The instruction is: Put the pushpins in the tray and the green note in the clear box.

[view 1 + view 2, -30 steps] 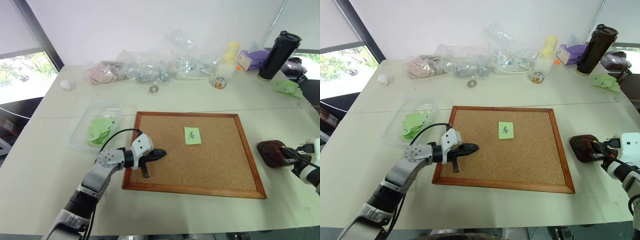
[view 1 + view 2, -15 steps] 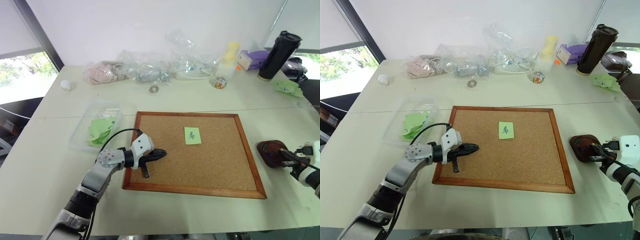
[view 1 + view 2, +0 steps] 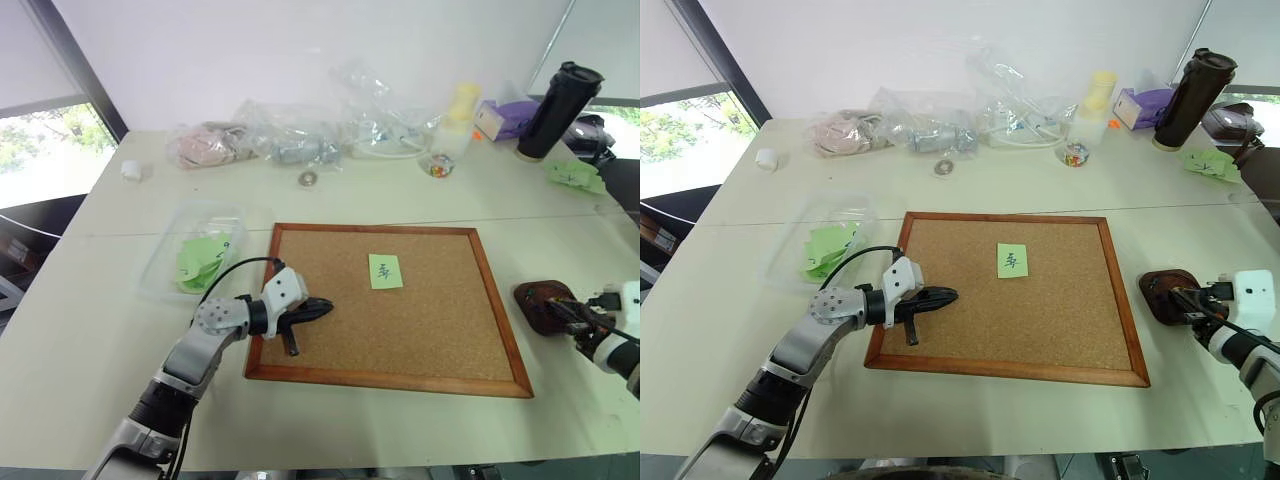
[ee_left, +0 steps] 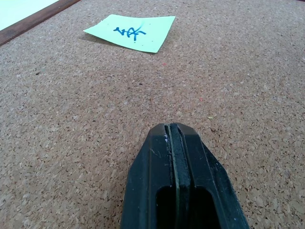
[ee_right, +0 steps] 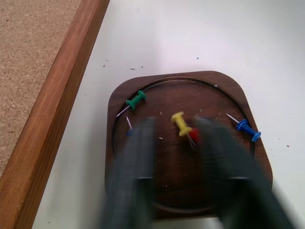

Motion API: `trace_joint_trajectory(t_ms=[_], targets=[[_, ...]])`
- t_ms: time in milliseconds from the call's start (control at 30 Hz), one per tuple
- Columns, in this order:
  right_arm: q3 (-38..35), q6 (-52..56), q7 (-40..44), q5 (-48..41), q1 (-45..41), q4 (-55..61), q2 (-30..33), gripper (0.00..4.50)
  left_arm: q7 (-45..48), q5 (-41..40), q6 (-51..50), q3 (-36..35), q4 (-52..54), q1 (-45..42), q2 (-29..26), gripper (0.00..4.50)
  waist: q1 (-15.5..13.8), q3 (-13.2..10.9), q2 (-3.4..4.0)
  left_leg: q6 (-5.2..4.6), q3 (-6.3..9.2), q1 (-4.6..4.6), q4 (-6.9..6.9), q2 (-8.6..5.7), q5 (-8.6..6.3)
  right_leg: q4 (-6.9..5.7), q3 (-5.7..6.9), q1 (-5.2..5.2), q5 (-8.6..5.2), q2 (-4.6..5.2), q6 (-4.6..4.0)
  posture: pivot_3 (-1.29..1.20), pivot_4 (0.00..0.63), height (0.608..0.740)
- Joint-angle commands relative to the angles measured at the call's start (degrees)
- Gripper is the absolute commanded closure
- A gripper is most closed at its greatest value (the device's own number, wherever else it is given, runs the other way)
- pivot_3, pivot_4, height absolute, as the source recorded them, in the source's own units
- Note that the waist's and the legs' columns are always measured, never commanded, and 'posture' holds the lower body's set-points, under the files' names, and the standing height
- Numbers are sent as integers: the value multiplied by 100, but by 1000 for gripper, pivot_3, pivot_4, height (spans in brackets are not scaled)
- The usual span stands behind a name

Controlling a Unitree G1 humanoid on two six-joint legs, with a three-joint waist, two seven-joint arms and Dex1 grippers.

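Right gripper [image 5: 174, 157] hovers over the tray [image 5: 143, 102], and your fingers are spread apart with nothing pinched between them. A second ago they were pressed together over that same dish; now they've parted, so I'd judge you're about to grab a pin. Pushpins lie inside the tray: a green one [image 5: 135, 100], a yellow one [image 5: 181, 123], a red one [image 5: 194, 135] beside it, and a blue one [image 5: 249, 130] at the rim. Your left gripper [image 3: 312, 308] waits pressed shut, empty, low over the corkboard [image 3: 430, 320], unmoved. The green note [image 3: 385, 270] lies flat on the cork, no pin showing on it. It's to be pinned there; the clear box [image 3: 160, 268], left of the board, already holds green papers
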State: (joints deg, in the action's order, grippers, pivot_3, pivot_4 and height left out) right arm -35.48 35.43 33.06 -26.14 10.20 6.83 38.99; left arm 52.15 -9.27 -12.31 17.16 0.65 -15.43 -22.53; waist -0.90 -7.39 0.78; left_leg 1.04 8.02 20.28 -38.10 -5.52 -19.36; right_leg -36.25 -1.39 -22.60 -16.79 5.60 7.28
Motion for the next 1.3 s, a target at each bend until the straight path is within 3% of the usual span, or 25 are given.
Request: trace_joint_trajectory(t_ms=[33, 200, 433, 600, 733, 1300], targets=[[-115, 31, 46, -138, -1, 270, 73, 1516, 51, 171, -141, 258, -197, 161, -30, 4500, 0, 0, 0, 0, 0, 0, 0, 0, 0, 0, 0, 0, 0, 0, 0, 0, 150, 740], [-117, 82, 47, -160, 28, 431, 96, 1516, 66, 172, -115, 255, -236, 160, -35, 4500, 0, 0, 1, 0, 0, 0, 0, 0, 0, 0, 0, 0, 0, 0, 0, 0, 150, 740], [-83, 691, 150, -927, -386, 1385, 274, 1516, 86, 178, -66, 259, -289, 151, -37, 4500, 7, 2, 4, 0, 0, -1, 0, 0, 0, 0, 0, 1, 0, 0, 0, 0, 150, 740], [903, 1155, -25, -1128, -1152, 2024, 293, 1516, 101, 188, -29, 261, -349, 124, -23, 4500, -14, 3, 4, 1, 3, -3, 0, 2, 1, 0, 3, 3, 0, 0, 0, 0, 150, 740], [2224, 1433, -297, -922, -1923, 1968, -81, 1516, 79, 219, 16, 267, -373, 113, -11, 4500, 3, 5, -11, 2, 3, -2, -1, 2, 1, 0, 4, 2, 0, 0, 0, 0, 150, 740], [3167, 1590, -413, -710, -1673, 2084, -288, 1516, -64, 207, 63, 222, -290, 309, -75, 4500, -108, 3, -16, 2, 6, 10, 0, 2, 1, -1, 6, -15, 0, -2, 0, 0, 150, 740]])
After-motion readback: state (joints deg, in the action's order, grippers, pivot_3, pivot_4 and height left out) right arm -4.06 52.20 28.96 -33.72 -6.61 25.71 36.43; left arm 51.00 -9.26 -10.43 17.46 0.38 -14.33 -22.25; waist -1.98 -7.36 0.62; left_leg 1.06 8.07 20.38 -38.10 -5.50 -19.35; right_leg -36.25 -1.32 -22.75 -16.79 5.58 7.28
